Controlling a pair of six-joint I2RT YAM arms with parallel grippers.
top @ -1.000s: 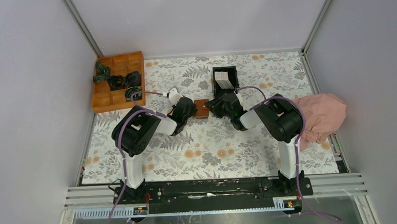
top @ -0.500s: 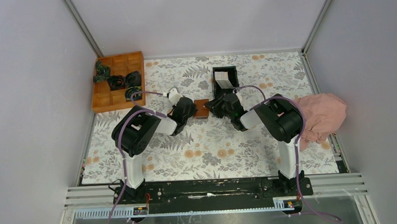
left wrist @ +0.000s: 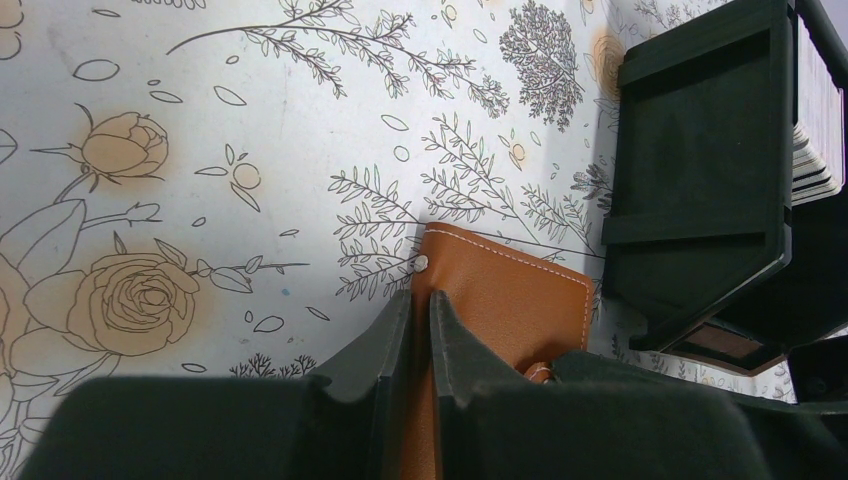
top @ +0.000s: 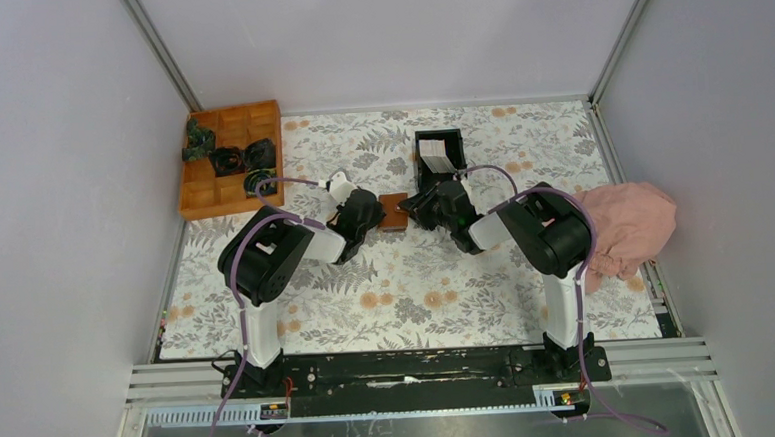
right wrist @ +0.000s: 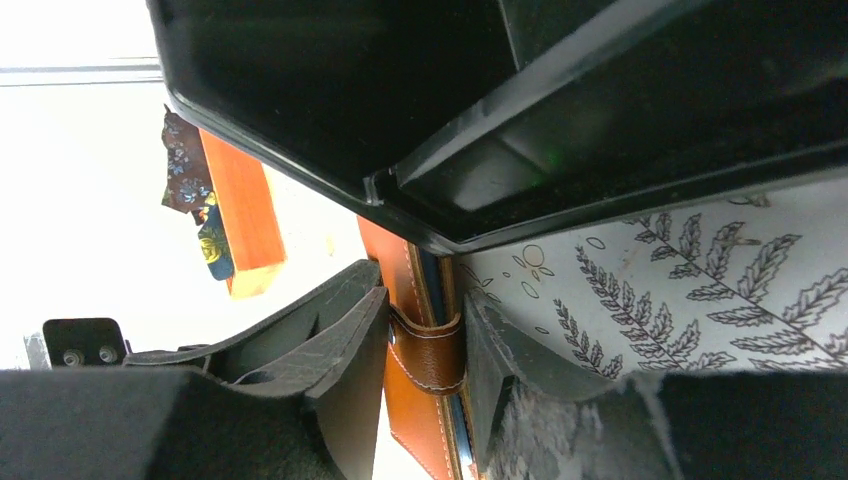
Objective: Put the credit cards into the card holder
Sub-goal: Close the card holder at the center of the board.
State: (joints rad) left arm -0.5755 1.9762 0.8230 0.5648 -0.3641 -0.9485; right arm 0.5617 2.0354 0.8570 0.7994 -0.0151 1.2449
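Note:
The reddish-brown card holder point(top: 394, 211) lies flat on the floral mat between my two grippers. My left gripper point(top: 373, 213) point(left wrist: 420, 298) is shut on its left edge, beside a small metal stud. The holder's leather face point(left wrist: 510, 300) shows past the fingers. My right gripper point(top: 418, 206) point(right wrist: 425, 310) is closed over the holder's point(right wrist: 385, 250) strap side, one finger on each face. White credit cards point(top: 433, 156) point(left wrist: 818, 110) stand in the black box point(top: 439, 136) point(left wrist: 700, 170) just behind.
An orange wooden compartment tray point(top: 207, 193) with dark items sits at the far left. A pink cloth point(top: 624, 226) lies at the right edge of the mat. The black box's wall point(right wrist: 600, 110) hangs close over the right gripper.
The right gripper's jaws have drawn in slightly around the card holder. The left arm and the holder have not visibly moved.

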